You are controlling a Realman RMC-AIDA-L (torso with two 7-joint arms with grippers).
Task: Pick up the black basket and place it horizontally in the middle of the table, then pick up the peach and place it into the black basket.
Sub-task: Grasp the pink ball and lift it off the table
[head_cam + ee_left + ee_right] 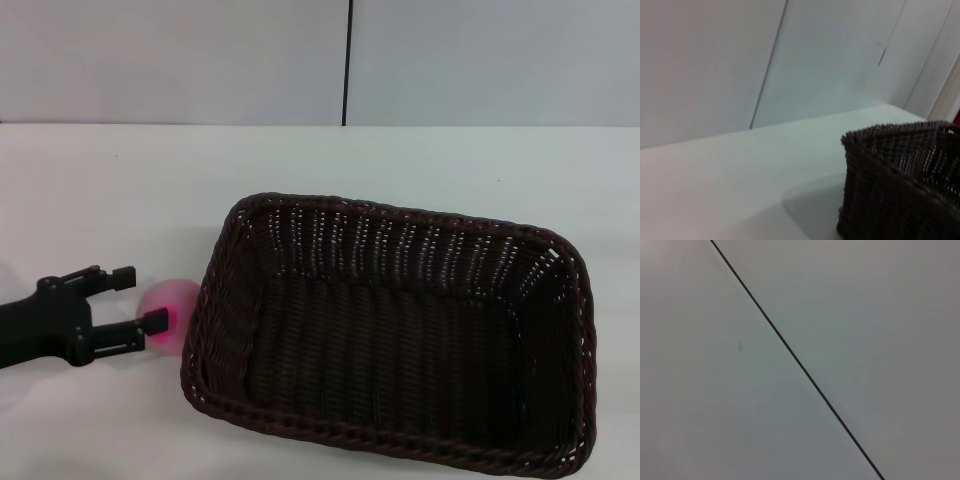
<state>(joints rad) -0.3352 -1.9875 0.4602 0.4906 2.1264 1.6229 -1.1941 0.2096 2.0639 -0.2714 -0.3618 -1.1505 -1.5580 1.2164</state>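
The black basket (330, 235) lies lengthwise on the white table (120, 180), right of the middle, and it is empty. Its near corner also shows in the left wrist view (890, 170). The peach (175, 298) rests on the table just outside the basket's left end. My left gripper (140, 298) comes in low from the left and is open, with its fingertips (156, 320) at the peach's left side and one of them overlapping the fruit. The right gripper is out of view.
A pale wall with a dark vertical seam (347, 60) stands behind the table's far edge. The right wrist view shows only that wall and a seam (795, 357). Bare tabletop lies beyond the basket and to its left.
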